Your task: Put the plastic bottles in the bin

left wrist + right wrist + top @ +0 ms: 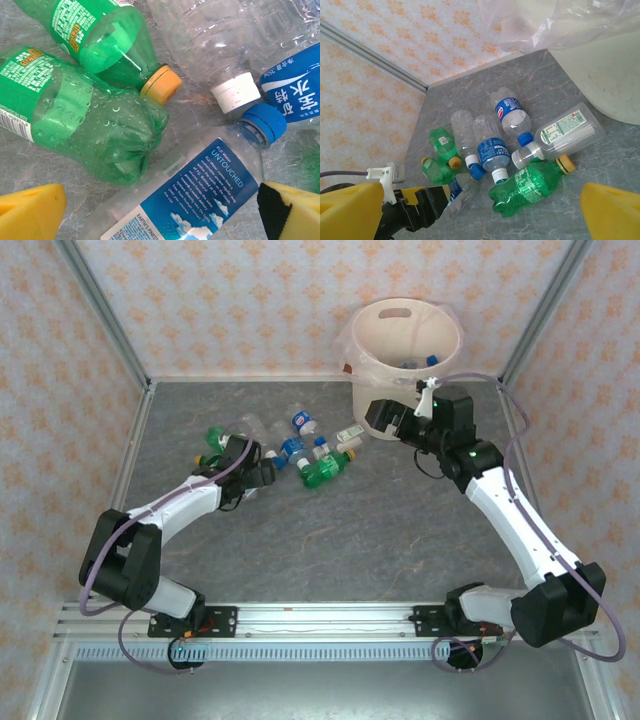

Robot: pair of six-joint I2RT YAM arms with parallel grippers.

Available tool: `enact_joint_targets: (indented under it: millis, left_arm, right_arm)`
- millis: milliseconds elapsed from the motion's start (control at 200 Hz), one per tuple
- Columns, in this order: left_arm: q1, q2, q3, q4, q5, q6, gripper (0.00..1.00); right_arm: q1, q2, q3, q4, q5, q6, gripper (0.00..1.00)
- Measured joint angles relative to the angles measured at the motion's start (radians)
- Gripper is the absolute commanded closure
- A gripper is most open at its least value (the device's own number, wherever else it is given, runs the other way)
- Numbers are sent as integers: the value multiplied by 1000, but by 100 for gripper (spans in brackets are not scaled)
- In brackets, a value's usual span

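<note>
Far right stands the bin [385,390], a few bottles [418,362] inside. Just near of it hangs the right gripper [378,418], jaws wide and empty. Over the pile [305,450] of bottles on the table [350,540], left of the bin, hovers the left gripper [160,210], jaws likewise wide apart.

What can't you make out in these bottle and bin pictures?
- Inside of the large round cream-white plastic bin, top view: mostly hidden by its near wall.
- Base of the clear blue-capped Fiji Water bottle, left wrist view: cut off by the bottom edge.
- Labels on the plastic bottles, top view: too small to read.
</note>
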Motion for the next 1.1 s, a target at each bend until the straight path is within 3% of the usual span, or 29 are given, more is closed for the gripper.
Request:
enact_joint_targets:
  millis: [335, 636, 906, 1101]
  left_arm:
    - [1, 26, -36, 76, 132, 11, 1]
    - [-2, 19, -55, 82, 178, -19, 1]
    - [-75, -3, -56, 68, 211, -71, 2]
    - [-87, 8, -45, 14, 208, -66, 11]
  right_arm:
    - [0, 32, 5, -11, -8, -36, 0]
    - [0, 21, 16, -27, -8, -73, 0]
    - [0, -2, 13, -29, -7, -91, 0]
    - [0, -2, -3, -28, -7, -90, 0]
